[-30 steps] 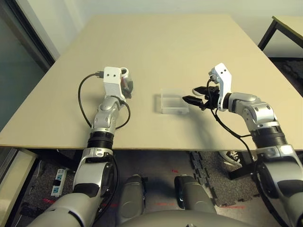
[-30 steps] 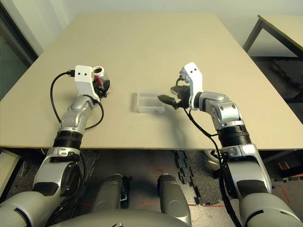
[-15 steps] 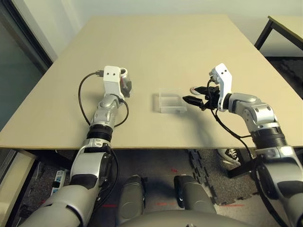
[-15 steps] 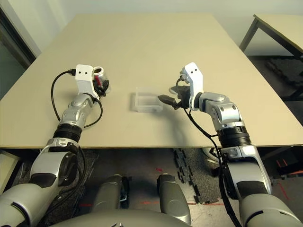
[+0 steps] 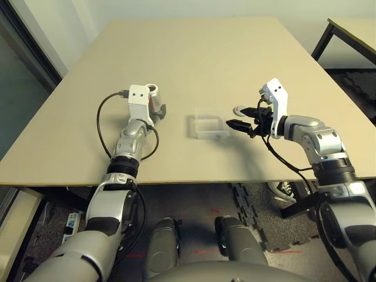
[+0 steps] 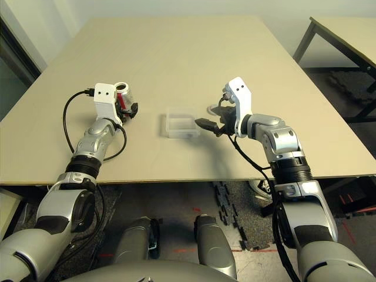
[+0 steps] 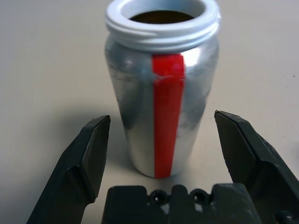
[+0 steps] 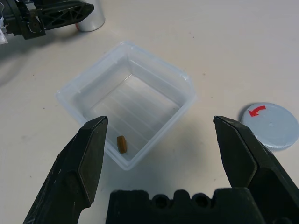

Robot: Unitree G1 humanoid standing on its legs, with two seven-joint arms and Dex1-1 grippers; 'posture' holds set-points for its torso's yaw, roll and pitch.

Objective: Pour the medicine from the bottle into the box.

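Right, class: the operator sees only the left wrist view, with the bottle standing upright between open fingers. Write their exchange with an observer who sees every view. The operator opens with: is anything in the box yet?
Observer: Yes, one small brown pill lies in the box.
Operator: Where is the lid?
Observer: The cap lies flat on the table, apart from the box, on the side away from the bottle.
Operator: And the other arm?
Observer: The right gripper hovers open beside the box, holding nothing.
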